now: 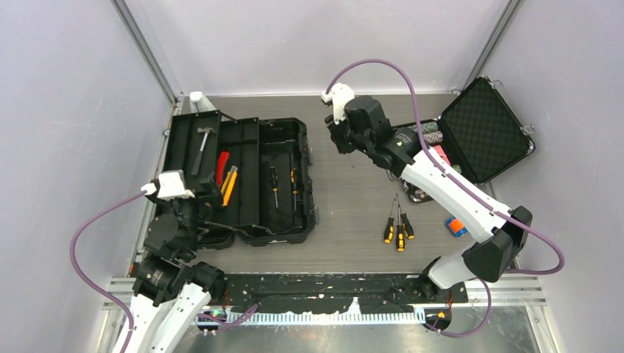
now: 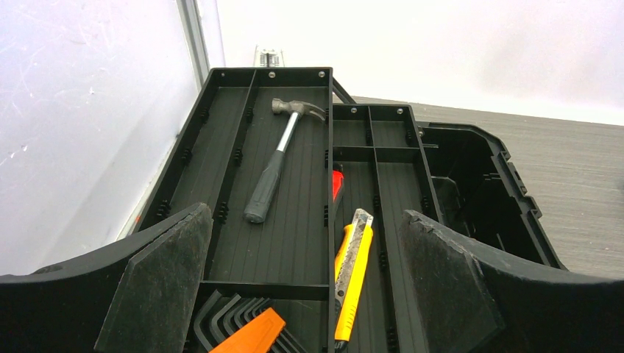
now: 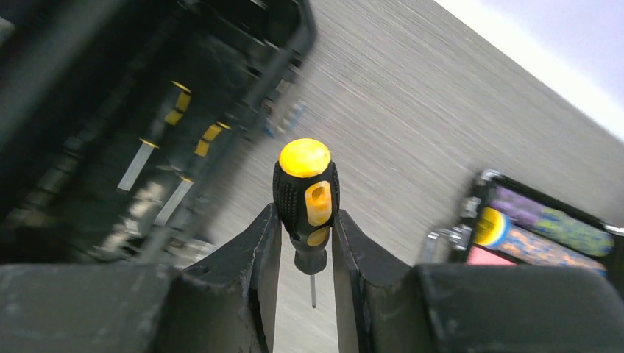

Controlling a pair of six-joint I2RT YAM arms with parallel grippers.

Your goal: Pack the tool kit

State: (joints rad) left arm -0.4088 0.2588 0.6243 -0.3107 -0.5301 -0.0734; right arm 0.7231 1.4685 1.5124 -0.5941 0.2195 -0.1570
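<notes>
The black toolbox (image 1: 283, 184) lies open at the left, with its tray (image 1: 184, 136) beside it. The tray holds a hammer (image 2: 283, 158), a red tool (image 1: 222, 165), a yellow utility knife (image 2: 352, 279) and an orange hex-key set (image 2: 250, 334). Two yellow-black screwdrivers (image 1: 283, 184) lie inside the box. Three more screwdrivers (image 1: 397, 228) lie on the table. My left gripper (image 2: 305, 287) is open and empty over the tray's near end. My right gripper (image 3: 305, 235) is shut on a yellow-black screwdriver (image 3: 305, 187) and holds it above the table, right of the box (image 3: 110, 147).
A smaller foam-lined black case (image 1: 482, 129) with poker chips (image 3: 544, 228) stands open at the back right. A small blue and orange object (image 1: 456, 226) lies on the table near the right arm. Grey walls close in the left, back and right sides.
</notes>
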